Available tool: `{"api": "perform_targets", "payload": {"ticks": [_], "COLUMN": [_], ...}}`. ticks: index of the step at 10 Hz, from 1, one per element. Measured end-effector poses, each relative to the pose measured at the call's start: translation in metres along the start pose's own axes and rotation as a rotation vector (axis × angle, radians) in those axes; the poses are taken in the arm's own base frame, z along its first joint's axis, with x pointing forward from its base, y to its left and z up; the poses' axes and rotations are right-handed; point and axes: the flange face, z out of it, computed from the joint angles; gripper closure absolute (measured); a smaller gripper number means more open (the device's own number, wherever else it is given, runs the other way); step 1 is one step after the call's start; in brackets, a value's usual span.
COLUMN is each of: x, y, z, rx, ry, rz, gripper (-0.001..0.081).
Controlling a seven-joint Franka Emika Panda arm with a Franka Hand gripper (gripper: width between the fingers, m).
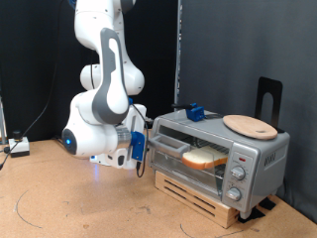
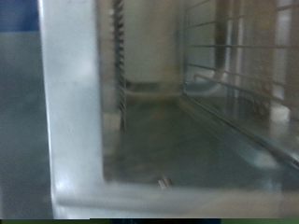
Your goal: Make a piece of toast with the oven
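The oven [image 1: 220, 154], a silver box with knobs on its right-hand panel, sits on a slatted wooden stand [image 1: 198, 194] on the bench [image 1: 69, 203], towards the exterior view's right; its metal walls and glass door look stiff and heavy, something to be worked by the door edge rather than lifted. On its roof lie a round wooden board [image 1: 249, 125] and a small blue object [image 1: 195, 112]. The robot arm [image 1: 104, 94] leans in from the exterior view's left, and the tool [image 1: 138, 149] hangs just beside the oven's left front corner, at the level of the partly lowered door [image 1: 170, 144]. The wrist view shows the door frame and wire rack [image 2: 234, 79] very close, but no fingers, so whether the tool is open or closed cannot be told, and nothing is seen between its fingers. The piece of toast [image 1: 206, 157] lies inside on the rack, pale-topped and orange-crusted; it is judged light, soft and crumbly, best held gently by opposite crust edges.
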Motion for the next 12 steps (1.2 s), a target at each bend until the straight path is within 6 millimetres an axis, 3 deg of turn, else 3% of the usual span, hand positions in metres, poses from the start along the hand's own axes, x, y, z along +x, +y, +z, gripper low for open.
{"api": "perform_targets", "payload": {"ticks": [3, 7, 9, 12], "x": [0.000, -0.012, -0.017, -0.020], "y": [-0.028, -0.043, -0.030, -0.008], "z": [0.036, 0.040, 0.027, -0.013], "rx": [-0.005, -0.036, -0.053, -0.016], "ry": [-0.010, 0.006, 0.008, 0.089], "rz": [-0.037, -0.050, -0.028, 0.008], "gripper": [-0.0001, -0.0001, -0.0001, -0.0001]}}
